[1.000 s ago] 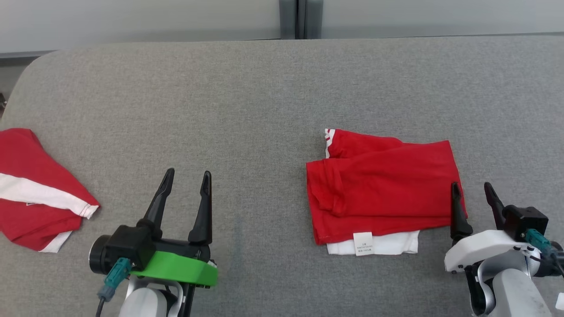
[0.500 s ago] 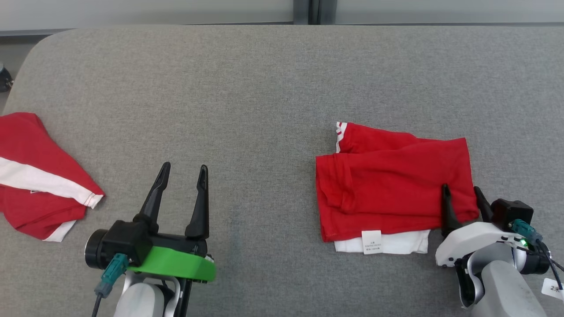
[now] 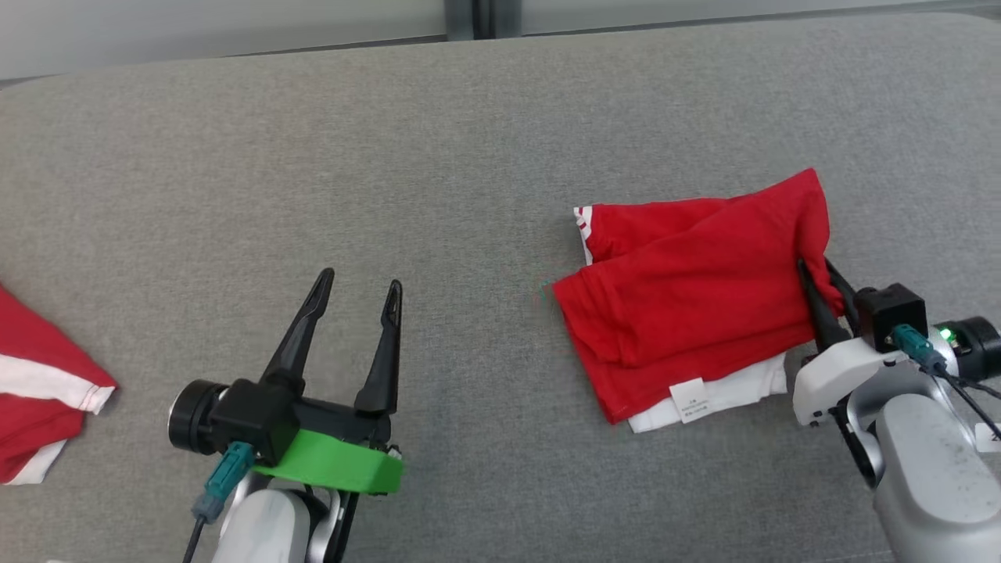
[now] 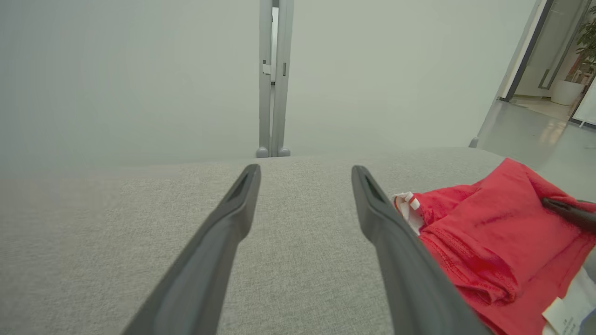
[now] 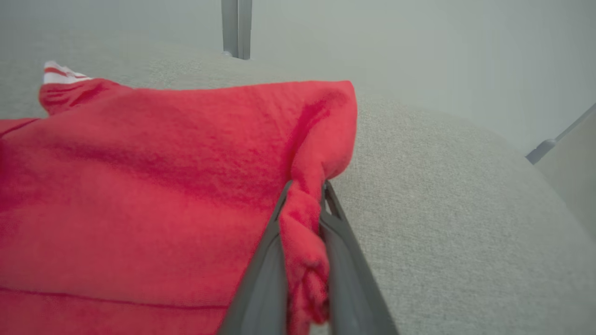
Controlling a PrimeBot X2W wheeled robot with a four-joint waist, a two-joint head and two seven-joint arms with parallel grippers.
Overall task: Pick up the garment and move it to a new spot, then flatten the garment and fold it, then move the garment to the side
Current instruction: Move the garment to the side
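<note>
Right wrist view is telling it best: the right hand [image 5: 306, 186] is sitting clamped on a bunched fold of the red shirt [image 5: 153, 186], fingers squeezed together with cloth puckering between them. The rest of the shirt is spreading off to that hand's left on the grey table [image 5: 442, 209], with only the pinched edge lifting a bit.

Head view is giving the layout. The shirt is looking folded already, a rough rectangle with its long side running sideways from the right hand toward the left hand [image 3: 360, 280]. So the grip is sitting at one short end and the whole length is trailing off to its left. A small white label [image 3: 688, 399] is peeking out on the side nearer the robot.

Left hand is hanging over bare table, fingers spread wide, holding nothing, well apart from the shirt's closest end. Right arm is obviously the nearer one.

I'm guessing we're heading into the last bit, shifting the folded shirt off to the side. Since it's being held at one end only, I'm thinking a pull away from the shirt's body is going to treat the fold better than a push into it, which is risking a crumple. Another red and white cloth [image 3: 39, 391] is lying way out past the left hand, so that side is looking taken.
</note>
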